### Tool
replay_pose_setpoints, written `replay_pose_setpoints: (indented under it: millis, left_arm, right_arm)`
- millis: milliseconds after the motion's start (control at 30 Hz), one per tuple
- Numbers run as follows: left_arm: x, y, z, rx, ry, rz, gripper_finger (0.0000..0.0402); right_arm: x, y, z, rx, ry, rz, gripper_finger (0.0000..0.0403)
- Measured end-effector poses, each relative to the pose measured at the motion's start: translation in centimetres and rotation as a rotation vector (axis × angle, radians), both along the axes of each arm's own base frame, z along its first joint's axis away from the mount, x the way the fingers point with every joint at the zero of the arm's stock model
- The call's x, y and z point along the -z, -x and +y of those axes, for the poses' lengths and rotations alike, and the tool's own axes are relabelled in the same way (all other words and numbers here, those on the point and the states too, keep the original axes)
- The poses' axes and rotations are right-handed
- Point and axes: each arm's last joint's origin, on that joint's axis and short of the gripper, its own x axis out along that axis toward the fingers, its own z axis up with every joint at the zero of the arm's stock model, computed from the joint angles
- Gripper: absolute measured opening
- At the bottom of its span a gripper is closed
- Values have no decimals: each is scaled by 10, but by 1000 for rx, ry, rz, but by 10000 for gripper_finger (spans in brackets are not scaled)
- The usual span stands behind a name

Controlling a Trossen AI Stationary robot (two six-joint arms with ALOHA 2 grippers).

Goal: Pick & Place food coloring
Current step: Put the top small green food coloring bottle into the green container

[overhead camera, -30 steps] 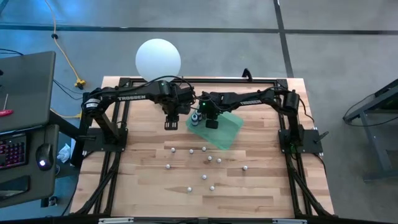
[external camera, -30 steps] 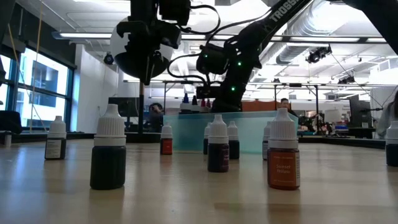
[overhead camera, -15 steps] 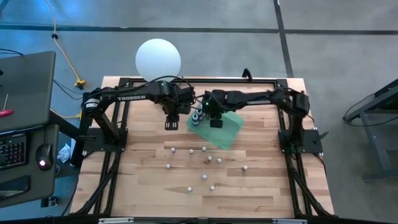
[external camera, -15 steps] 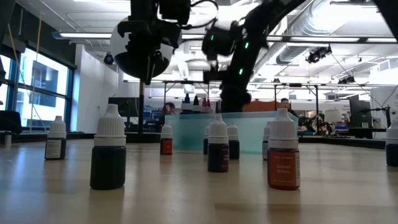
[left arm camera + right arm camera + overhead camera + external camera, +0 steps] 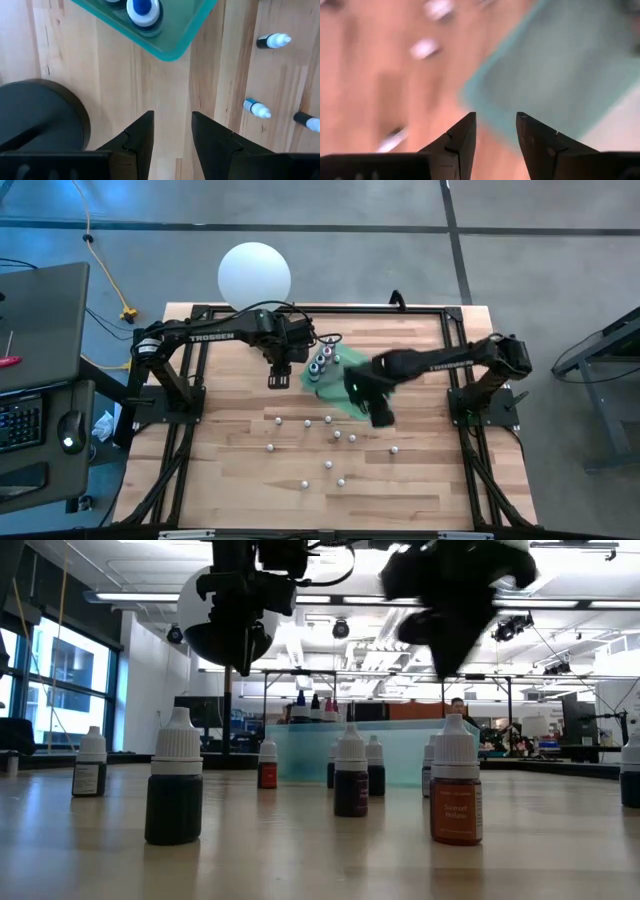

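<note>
Several tiny food coloring bottles (image 5: 328, 465) stand upright and scattered on the wooden table; in the low view the nearest are a dark one (image 5: 173, 780) and an orange one (image 5: 456, 785). A few more bottles (image 5: 320, 364), one with a blue cap (image 5: 142, 10), stand in the green tray's (image 5: 350, 392) far left corner. My left gripper (image 5: 278, 376) hovers open over bare wood just left of the tray (image 5: 167, 47). My right gripper (image 5: 381, 416), open and empty (image 5: 495, 135), is in the air over the tray's near right edge (image 5: 570, 65), blurred in the low view (image 5: 448, 645).
A big white ball (image 5: 255, 274) on a black stand (image 5: 40, 117) sits at the table's far left, close behind my left gripper. Black frame rails (image 5: 190, 395) run along both sides. Bare wood lies near the table's near edge (image 5: 330, 515).
My right gripper has swept fast from the tray's far left corner, beside the bottles there, toward the table's near right, ending above the tray's near right edge. My left gripper has stayed where it was. The bottles on the table have not moved.
</note>
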Motion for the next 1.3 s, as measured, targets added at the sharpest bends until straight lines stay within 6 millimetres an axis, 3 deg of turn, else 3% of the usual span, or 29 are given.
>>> replay_pose_setpoints:
  millis: [167,333,467,700,900,1300]
  left_arm:
    - [0,-2,0,-19,2,-21,128]
    - [-1,-3,0,-19,0,-28,128]
    - [-1,-3,0,-19,0,-29,128]
    - [-2,-7,1,-18,-10,-77,128]
    - [-2,-9,2,-17,-6,-96,128]
    - [-3,-10,-1,6,85,-127,128]
  right_arm:
    - [2,21,40,43,16,186,133]
    - [19,31,70,90,-13,206,133]
    - [38,39,84,182,-49,231,133]
    - [47,47,109,197,-70,214,133]
    - [71,53,116,211,-94,168,133]
    - [106,70,107,212,-82,185,133]
